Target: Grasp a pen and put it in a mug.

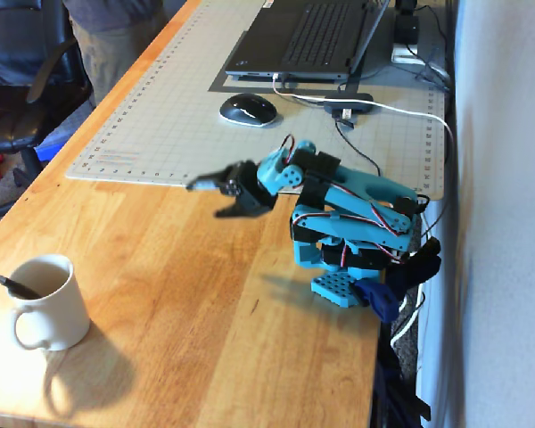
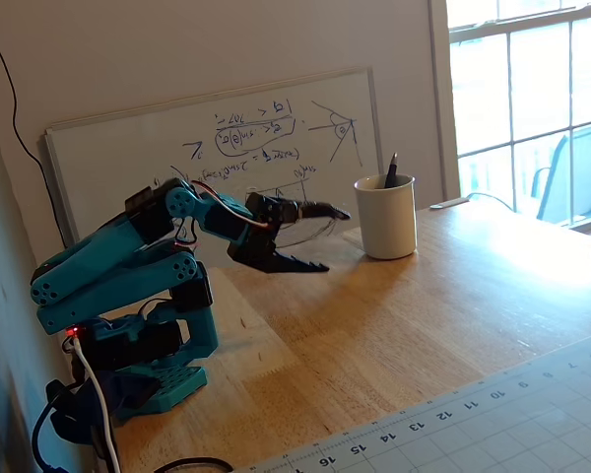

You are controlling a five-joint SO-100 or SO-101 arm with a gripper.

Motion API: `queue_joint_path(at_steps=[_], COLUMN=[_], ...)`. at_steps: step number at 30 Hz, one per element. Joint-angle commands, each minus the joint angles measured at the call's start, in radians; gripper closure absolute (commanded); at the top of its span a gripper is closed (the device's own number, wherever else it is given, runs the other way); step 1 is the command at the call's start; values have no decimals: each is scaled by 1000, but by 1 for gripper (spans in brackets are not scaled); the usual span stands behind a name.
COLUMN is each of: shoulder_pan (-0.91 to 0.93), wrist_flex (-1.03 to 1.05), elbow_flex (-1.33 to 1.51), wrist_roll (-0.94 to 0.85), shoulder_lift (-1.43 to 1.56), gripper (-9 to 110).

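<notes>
The cream-white mug (image 1: 49, 303) stands upright on the wooden table near its front left corner in a fixed view; in the other fixed view it stands at the back (image 2: 385, 217). The dark pen (image 1: 12, 285) leans inside the mug, its end sticking out over the rim in both fixed views (image 2: 391, 168). My gripper (image 1: 208, 198) is open and empty, raised above the table well to the right of the mug. In the other fixed view the gripper (image 2: 330, 239) is left of the mug, apart from it.
A pale cutting mat (image 1: 160, 134) covers the far part of the table, with a computer mouse (image 1: 247, 110) and a laptop (image 1: 308, 40) on it. Cables (image 1: 401, 111) run near the arm's base (image 1: 343, 285). A whiteboard (image 2: 217, 148) leans on the wall.
</notes>
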Motion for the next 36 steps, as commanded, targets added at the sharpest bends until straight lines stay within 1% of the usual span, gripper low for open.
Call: queue_joint_path(at_steps=[1, 6, 10, 13, 16, 20, 24, 36], shoulder_pan=[9, -6, -6, -6, -5, -5, -5, -2], wrist_flex=[-5, 41, 149, 216, 210, 216, 218, 259], elbow_flex=[18, 44, 74, 72, 72, 74, 75, 75], wrist_roll=[14, 12, -6, -41, -64, -51, -49, -49], shoulder_lift=[26, 26, 26, 26, 26, 26, 26, 26], gripper=[73, 73, 74, 78, 85, 94, 98, 99])
